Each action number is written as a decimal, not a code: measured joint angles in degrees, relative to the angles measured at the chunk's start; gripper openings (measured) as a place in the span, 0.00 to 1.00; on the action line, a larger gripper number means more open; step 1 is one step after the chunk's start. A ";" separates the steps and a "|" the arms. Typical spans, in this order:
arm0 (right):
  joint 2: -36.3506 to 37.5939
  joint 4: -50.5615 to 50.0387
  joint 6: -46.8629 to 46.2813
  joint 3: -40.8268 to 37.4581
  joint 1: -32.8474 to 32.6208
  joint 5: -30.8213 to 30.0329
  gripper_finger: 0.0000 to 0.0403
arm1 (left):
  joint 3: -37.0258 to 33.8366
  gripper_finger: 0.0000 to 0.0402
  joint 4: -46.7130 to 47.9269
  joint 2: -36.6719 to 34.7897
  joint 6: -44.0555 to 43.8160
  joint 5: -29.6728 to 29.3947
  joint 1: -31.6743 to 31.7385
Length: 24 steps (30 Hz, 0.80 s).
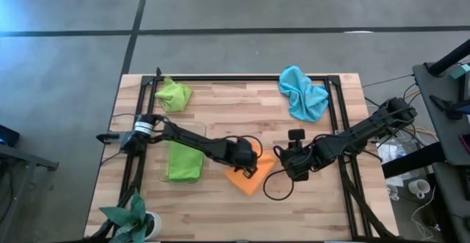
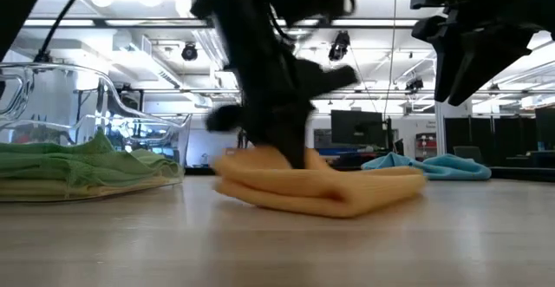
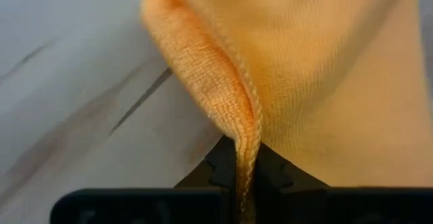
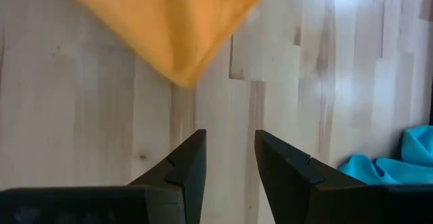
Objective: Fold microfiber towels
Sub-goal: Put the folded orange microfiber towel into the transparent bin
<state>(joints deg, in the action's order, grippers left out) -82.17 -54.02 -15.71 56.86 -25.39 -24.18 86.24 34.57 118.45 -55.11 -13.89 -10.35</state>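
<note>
A grey concrete floor surrounds the pale wooden table [image 1: 220,100]. On it, a light blue towel [image 1: 303,94] lies crumpled at the far right, a lime green towel [image 1: 174,94] bunched at the far left, and a clear tray [image 1: 163,171] holds a folded green towel [image 1: 184,161] near the left arm. The orange towel [image 1: 250,174] lies mid-table, partly folded. The left gripper [image 3: 245,176] is pinched tight on its edge, the hem caught between the jaws. The right gripper [image 4: 229,158] hovers just off a corner, jaws parted, holding nothing. Next, I judge the left should carry the towel left to the clear tray with the green one.
</note>
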 joint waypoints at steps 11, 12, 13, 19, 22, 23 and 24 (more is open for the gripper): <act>0.02 0.04 2.17 0.00 0.00 0.00 0.31 | -0.59 0.00 21.88 -10.12 -13.87 -2.96 -0.05; 0.02 0.06 1.97 0.00 0.00 0.00 0.31 | -0.61 0.00 22.84 -10.65 -14.98 -3.06 -0.32; 0.02 0.04 1.65 -0.02 0.00 0.00 0.31 | -0.62 0.00 24.25 -10.90 -16.12 -3.16 -0.69; 0.02 0.09 0.82 -0.07 0.00 -0.07 0.30 | -0.68 0.00 39.17 -12.95 -25.93 -4.30 -3.12; 0.02 0.09 0.72 -0.07 0.00 -0.08 0.30 | -1.43 0.00 46.84 -13.69 -31.32 -4.62 -3.55; 0.02 0.09 0.70 -0.07 0.00 -0.09 0.30 | -1.87 0.00 48.41 -14.25 -32.66 -4.61 -3.61; 0.02 0.07 0.72 -0.07 0.00 -0.10 0.30 | -2.35 0.00 49.74 -14.83 -33.39 -4.61 -3.61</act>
<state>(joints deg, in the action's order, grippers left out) -82.15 -53.95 -14.98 56.80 -25.39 -24.28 83.89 84.31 103.62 -88.50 -18.50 -13.96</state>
